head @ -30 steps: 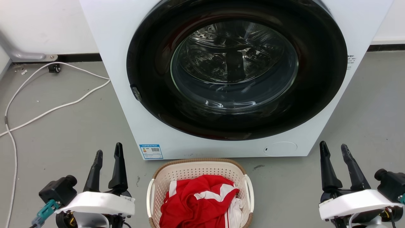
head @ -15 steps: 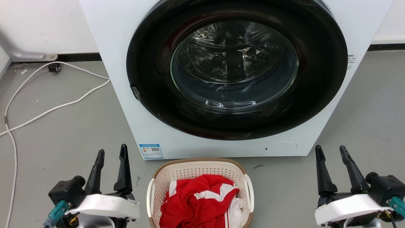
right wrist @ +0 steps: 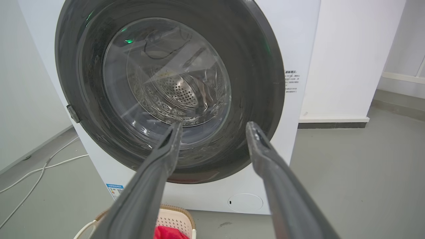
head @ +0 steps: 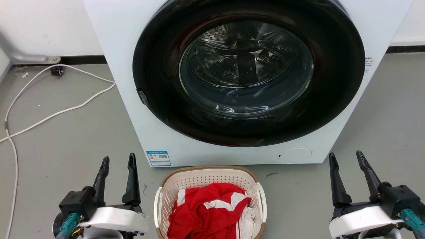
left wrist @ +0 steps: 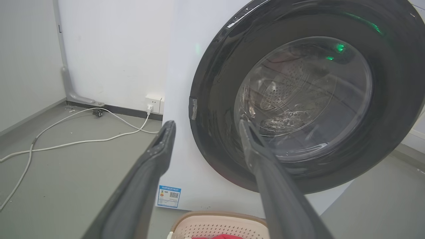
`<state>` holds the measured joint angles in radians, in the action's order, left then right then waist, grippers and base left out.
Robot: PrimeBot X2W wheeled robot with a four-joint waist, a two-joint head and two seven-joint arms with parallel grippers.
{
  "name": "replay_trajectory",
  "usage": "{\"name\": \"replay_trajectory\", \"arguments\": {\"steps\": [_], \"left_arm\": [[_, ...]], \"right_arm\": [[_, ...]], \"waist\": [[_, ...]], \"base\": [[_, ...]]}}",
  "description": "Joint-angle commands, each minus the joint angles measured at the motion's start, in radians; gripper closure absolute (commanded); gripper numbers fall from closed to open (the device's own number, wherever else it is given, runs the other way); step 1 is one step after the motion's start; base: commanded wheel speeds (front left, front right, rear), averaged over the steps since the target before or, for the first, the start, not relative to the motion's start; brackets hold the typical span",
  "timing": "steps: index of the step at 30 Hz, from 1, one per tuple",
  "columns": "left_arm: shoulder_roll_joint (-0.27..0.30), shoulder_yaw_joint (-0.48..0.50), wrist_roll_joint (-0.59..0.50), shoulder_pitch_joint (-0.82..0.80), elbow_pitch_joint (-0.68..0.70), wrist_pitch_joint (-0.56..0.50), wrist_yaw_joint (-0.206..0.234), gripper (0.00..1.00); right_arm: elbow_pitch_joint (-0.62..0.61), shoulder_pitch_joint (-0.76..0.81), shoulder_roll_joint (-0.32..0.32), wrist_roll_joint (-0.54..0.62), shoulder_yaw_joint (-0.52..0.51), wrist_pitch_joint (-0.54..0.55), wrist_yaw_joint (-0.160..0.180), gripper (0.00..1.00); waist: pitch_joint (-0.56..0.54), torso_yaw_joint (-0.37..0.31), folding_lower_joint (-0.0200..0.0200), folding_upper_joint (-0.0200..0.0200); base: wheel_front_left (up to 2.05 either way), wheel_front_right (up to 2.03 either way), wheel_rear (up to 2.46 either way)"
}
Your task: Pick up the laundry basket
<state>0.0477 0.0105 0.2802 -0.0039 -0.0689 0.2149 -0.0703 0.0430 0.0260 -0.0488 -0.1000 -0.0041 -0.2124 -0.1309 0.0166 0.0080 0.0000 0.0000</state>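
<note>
A white washing machine (head: 186, 156) stands on the grey floor (head: 76, 142), its round dark door (head: 247, 71) shut over the steel drum. A white cable (head: 79, 106) loops across the floor to its left. The laundry basket (head: 206, 177) sits on the floor just before the machine's base, below a blue label (head: 158, 158), between the two arms.

The left gripper (head: 119, 158) hangs left of the basket and apart from it, jaws parted and holding nothing. The right gripper (head: 345, 154) hangs well to the basket's right, jaws likewise spread and empty.

The basket is cream perforated plastic, a rounded rectangle with a brown woven-look rim and white side handles. Crumpled red-and-white cloth (head: 209, 212) lies in it.
</note>
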Motion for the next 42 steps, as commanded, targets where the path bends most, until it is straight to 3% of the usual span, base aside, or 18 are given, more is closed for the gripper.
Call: {"name": "replay_trajectory", "arguments": {"steps": [1,25,42], "left_arm": [[0.003,-0.001,-0.021,0.005,0.010,0.006,0.003,0.00],[0.004,-0.003,-0.179,0.027,0.021,0.051,0.014,0.00],[0.004,0.004,-0.168,0.031,0.012,0.052,0.014,0.00]], "right_arm": [[-0.009,0.011,-0.003,0.021,-0.001,-0.010,0.000,0.00],[-0.034,0.027,-0.002,0.164,-0.001,-0.054,0.000,0.00],[-0.020,0.029,-0.002,0.096,-0.009,-0.053,0.000,0.00]], "waist": [[0.000,0.000,0.0000,0.0000],[0.003,-0.001,0.0000,0.0000],[0.004,-0.001,0.0000,0.0000]], "base": [[0.00,0.00,0.00],[0.00,0.00,0.00],[0.00,0.00,0.00]]}}
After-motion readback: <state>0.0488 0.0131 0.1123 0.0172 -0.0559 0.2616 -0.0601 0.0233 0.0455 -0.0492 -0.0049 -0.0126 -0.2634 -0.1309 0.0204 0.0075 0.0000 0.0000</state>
